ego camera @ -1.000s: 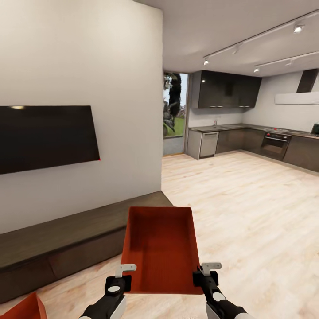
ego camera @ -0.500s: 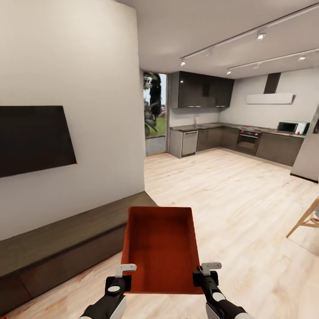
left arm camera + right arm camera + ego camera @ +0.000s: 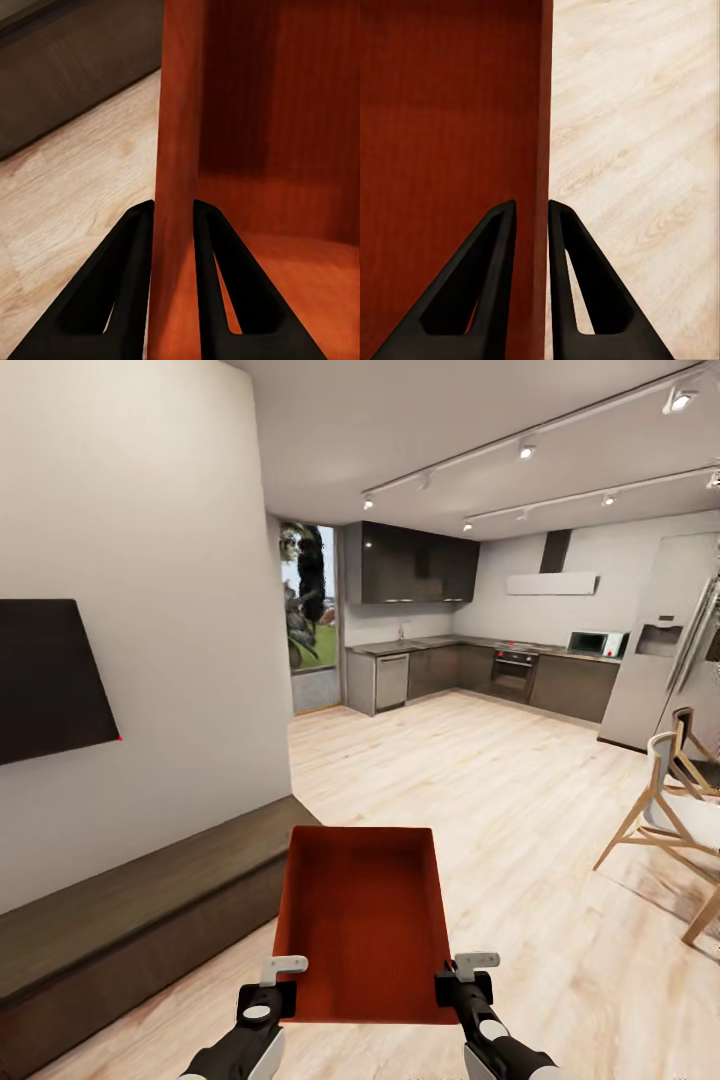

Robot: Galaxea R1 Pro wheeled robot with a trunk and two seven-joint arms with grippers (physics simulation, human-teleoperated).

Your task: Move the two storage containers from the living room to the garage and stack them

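Standing to the left is one long dark-brown bench [image 3: 150,920] under a black wall screen [image 3: 50,680]; two wooden chairs [image 3: 665,820] sit right. One orange-red ribbed bin [image 3: 362,920] hangs above pale plank floor [image 3: 520,810], left pincer [image 3: 283,980] and right pincer [image 3: 462,975] each pinching a thin side wall.

Both forearms are white with black wrist housings, each topped by a pale grey bracket. The fingers [image 3: 135,285] are matte black, tapered wedges with triangular cut-outs.
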